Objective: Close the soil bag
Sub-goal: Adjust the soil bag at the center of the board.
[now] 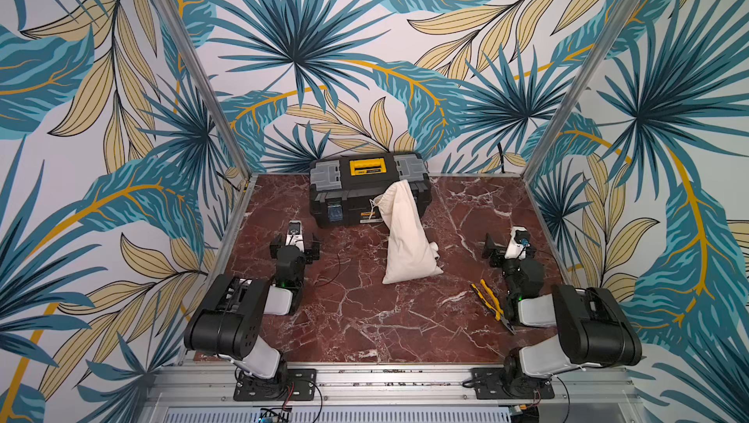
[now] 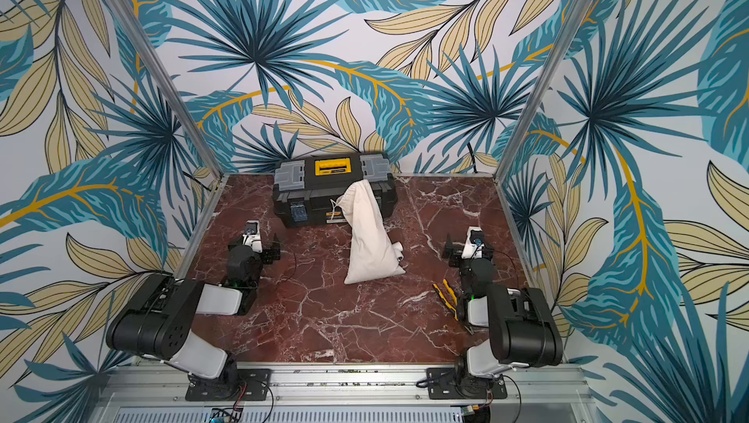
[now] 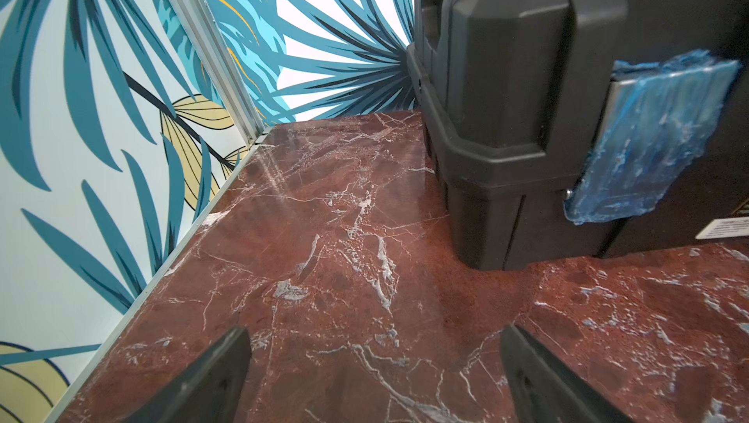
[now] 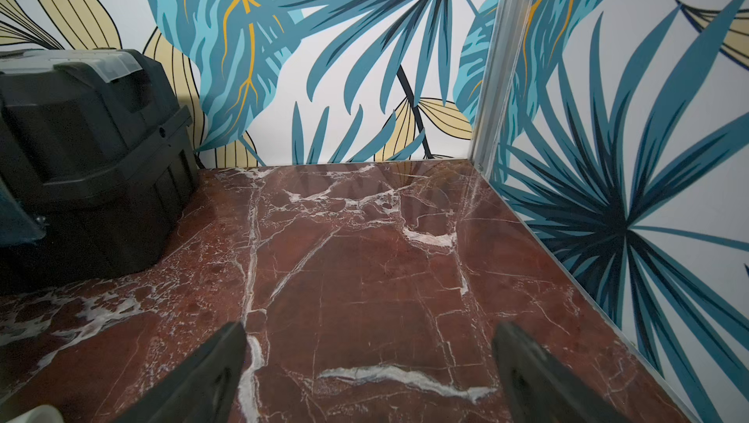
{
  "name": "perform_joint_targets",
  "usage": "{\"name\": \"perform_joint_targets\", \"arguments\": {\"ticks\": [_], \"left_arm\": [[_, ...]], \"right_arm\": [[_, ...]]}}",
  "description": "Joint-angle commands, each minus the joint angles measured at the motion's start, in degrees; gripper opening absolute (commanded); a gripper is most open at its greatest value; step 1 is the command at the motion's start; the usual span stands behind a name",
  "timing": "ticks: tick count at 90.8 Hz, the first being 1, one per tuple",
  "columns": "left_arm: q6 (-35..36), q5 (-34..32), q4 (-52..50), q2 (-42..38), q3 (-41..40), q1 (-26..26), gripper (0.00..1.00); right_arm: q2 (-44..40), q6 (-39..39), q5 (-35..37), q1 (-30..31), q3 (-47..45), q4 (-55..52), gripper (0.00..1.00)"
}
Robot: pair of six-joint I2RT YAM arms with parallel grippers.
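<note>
Against the black plastic toolbox with the yellow handle (image 1: 348, 194) leans the cream cloth drawstring soil bag (image 1: 405, 238), base on the red marble tabletop (image 1: 364, 319), so its gathered mouth stands up and the thin white cords (image 1: 375, 208) dangle within reach. Left gripper (image 1: 294, 243) and right gripper (image 1: 510, 249) sit well apart either side, jaws spread wide, empty; I'd say closing is not yet begun.

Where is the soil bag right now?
In both top views the soil bag lies central on the marble table, mouth end propped against the black toolbox, pliers off toward the right side.
</note>
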Motion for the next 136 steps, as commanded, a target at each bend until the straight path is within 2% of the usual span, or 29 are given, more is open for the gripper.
{"name": "perform_joint_targets", "arguments": {"ticks": [1, 49, 55, 61, 72, 79, 86, 94, 100, 111, 119, 128, 136], "left_arm": [[1.13, 0.58, 2.07, 0.42, 1.03, 0.52, 1.00], [1.00, 0.51, 1.75, 0.43, 1.10, 0.62, 1.00], [0.40, 1.91, 0.59, 0.05, 1.51, 1.48, 1.00], [0.43, 1.55, -2.24, -2.30, 2.11, 1.35, 1.00], [-0.31, -3.23, -16.20, -11.26, 5.84, 0.43, 1.00], [-6.31, -10.25, -29.28, -16.21, 9.86, -0.15, 1.00], [-17.47, -14.03, -48.32, -20.24, 16.62, -0.21, 1.00], [-22.02, -10.50, -61.91, -23.33, 22.40, -0.26, 1.00], [-23.01, -6.96, -67.46, -25.11, 24.46, -0.73, 1.00], [-24.03, 2.51, -70.77, -27.68, 25.31, -1.58, 1.00], [-25.37, 8.87, -72.23, -27.47, 26.04, -2.09, 1.00], [-24.91, 9.68, -74.67, -26.65, 28.12, -4.54, 1.00], [-24.49, 11.28, -75.98, -26.00, 30.12, -7.24, 1.00]], "right_arm": [[0.80, -0.63, -0.43, 0.39, 0.47, 2.21, 0.99], [0.87, -0.32, -0.14, 0.41, 0.86, 1.64, 0.99], [0.22, 0.29, 2.18, 0.43, 0.91, 1.51, 0.99], [-4.87, 1.51, 5.65, 0.49, 3.36, -6.71, 0.99], [-11.54, 7.71, 9.45, 0.48, 16.35, -35.36, 0.99], [-12.63, 11.15, 4.69, 0.48, 21.67, -45.55, 0.99], [-12.24, 13.80, -3.58, 0.61, 25.53, -52.81, 0.99], [-11.00, 15.69, -11.77, 2.04, 30.24, -61.49, 0.99], [-10.22, 15.22, -12.17, 5.15, 35.64, -70.49, 0.99], [-9.90, 14.78, -11.73, 11.09, 43.76, -80.29, 0.99], [-8.44, 15.78, -15.44, 12.92, 48.46, -83.51, 0.99], [-6.08, 16.09, -20.03, 14.48, 51.60, -83.46, 0.99], [-3.02, 14.77, -20.60, 16.67, 56.47, -86.23, 0.99]]}}
